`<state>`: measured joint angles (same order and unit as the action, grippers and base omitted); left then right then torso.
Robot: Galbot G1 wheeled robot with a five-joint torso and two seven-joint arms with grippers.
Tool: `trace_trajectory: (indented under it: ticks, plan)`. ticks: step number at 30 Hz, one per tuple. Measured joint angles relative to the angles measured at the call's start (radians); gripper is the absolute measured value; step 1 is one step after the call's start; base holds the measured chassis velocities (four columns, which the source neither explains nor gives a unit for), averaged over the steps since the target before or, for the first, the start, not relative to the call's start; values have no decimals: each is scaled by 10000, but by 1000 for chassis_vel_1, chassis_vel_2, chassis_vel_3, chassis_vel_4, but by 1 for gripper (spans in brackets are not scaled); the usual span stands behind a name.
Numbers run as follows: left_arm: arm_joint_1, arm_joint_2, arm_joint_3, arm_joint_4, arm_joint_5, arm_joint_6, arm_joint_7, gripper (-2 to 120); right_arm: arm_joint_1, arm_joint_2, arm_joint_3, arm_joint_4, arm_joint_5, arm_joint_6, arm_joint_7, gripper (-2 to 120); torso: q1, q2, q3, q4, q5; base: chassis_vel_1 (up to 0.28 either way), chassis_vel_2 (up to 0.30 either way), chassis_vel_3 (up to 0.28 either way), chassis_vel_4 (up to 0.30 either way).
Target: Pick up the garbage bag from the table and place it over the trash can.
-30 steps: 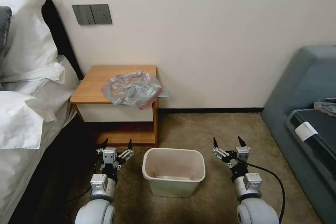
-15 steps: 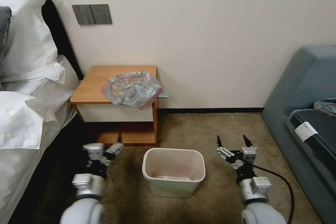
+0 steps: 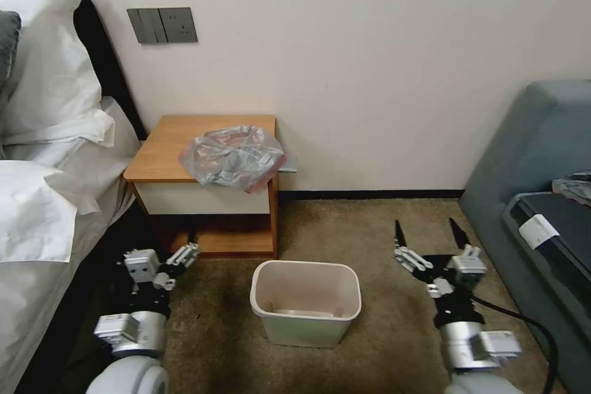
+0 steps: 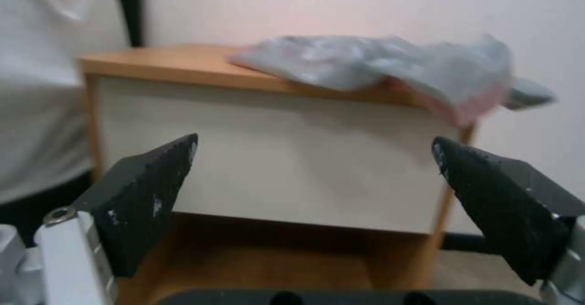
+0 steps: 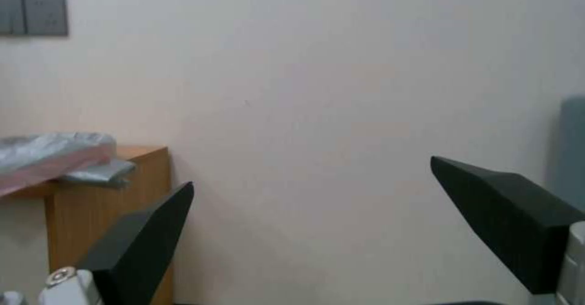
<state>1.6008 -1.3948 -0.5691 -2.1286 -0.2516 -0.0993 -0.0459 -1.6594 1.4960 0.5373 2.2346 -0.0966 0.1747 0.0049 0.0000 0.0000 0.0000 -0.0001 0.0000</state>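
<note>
Two grippers: both are seen well above the carpet, with nothing held.
Left gripper point(image 3: 165, 253): placed at 10 o'clock from the trash can, just before the table's lower shelf; its dark fingers point(image 4: 149, 195) are spread wide apart.
Right gripper point(image 3: 428, 235): placed at 3 o'clock from the trash can, well apart from the table; its fingers are likewise spread wide.
Garbage bag point(image 3: 233, 156): found crumpled on the table point(image 3: 166, 148), towards the 4 o'clock corner of the top, with its pinkish-red edge draped over the front edge and the right corner.
Trash can point(image 3: 305, 302): stood upright on the carpet at 5 o'clock from the table, mouth open upward, unlined.
Handling: the bag is judged very light, soft and crinkly, likely slippery, and easily torn if pinched hard.
Hold point: the overhanging pink-edged rim is judged the best purchase, since it can be pinched from below the table edge.
Orientation: the heap lies flat; its long axis is judged to run from 10 o'clock to 4 o'clock across the top. The bag's mouth cannot be told.
</note>
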Motion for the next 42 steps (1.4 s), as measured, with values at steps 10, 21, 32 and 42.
trace_trajectory:
  ticks: [10, 21, 32, 42]
  plan:
    - [-147, -93, -36, 237, 556, -228, -90, 100, 3263, -1127, -1179, -2463, -4762, 505, -114, 100, 0, 0, 1, 0, 0, 0, 0, 0, 0]
    - [-386, -98, -543, 577, 541, -358, -115, 100, 6631, -1881, -2808, -5809, -7230, 1208, -348, 100, 2, -1, 2, 3, -1, 0, 0, 0, 0]
    - [-767, -218, -432, 1111, 519, -286, -132, 100, 9197, -1526, -3756, -8554, -8406, 2014, -36, 100, 2, -1, 2, 2, -2, 0, 0, 0, 0]
    - [-825, -378, -423, 1238, 546, -255, -163, 100, 9863, -1220, -4347, -9188, -8299, 1962, -27, 90, 1, -2, 0, 2, -2, 0, 0, 0, 0]
